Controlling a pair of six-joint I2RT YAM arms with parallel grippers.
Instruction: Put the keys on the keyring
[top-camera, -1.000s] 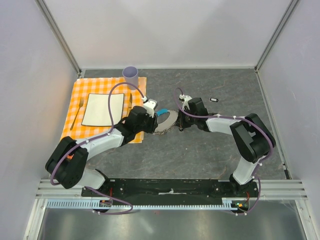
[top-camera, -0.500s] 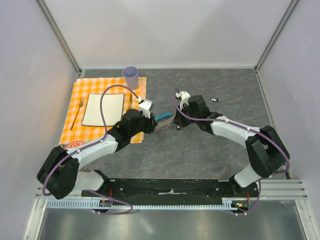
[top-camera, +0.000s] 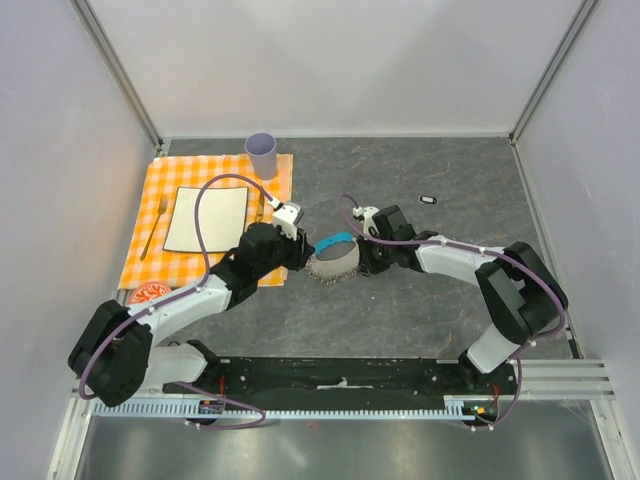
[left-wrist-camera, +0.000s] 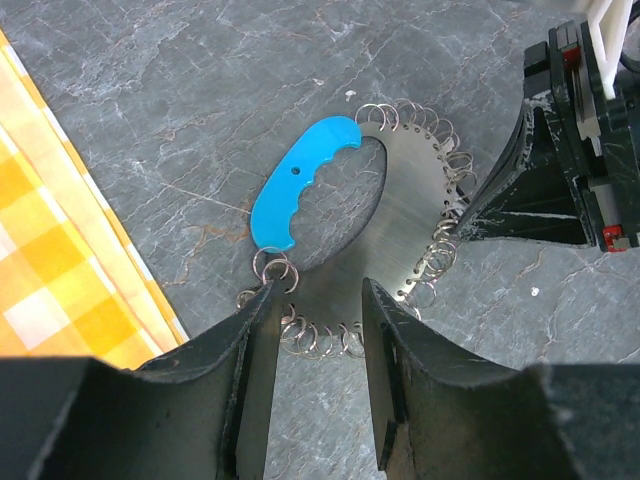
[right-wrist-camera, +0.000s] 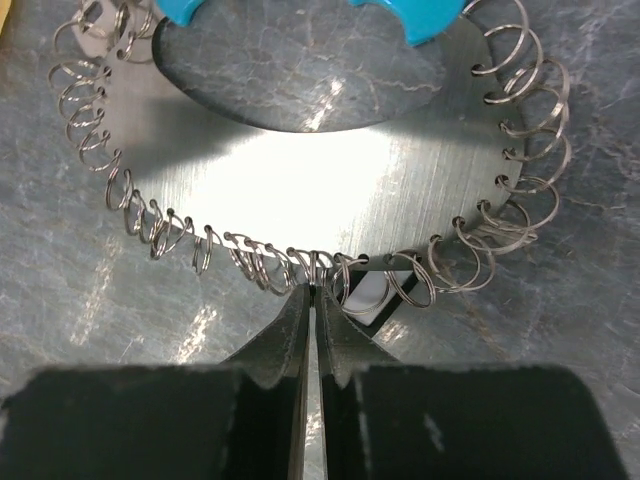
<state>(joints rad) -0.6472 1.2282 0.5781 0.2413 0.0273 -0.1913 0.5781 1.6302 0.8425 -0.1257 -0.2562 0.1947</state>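
Your right tool (right-wrist-camera: 313, 293) is squeezed down to a hairline slit, tips right up against the little wire loops on the keyring (right-wrist-camera: 330, 170) rim; your left tool (left-wrist-camera: 320, 288) sits half spread over the rim on the other side, close to the blue grip (left-wrist-camera: 300, 185), can't tell if it's actually pinching; keyring's between the two tools, mid-tabletop (top-camera: 420, 290), just off the orange placemat (top-camera: 140, 250); one black key (top-camera: 428, 199) lies well apart, far right.
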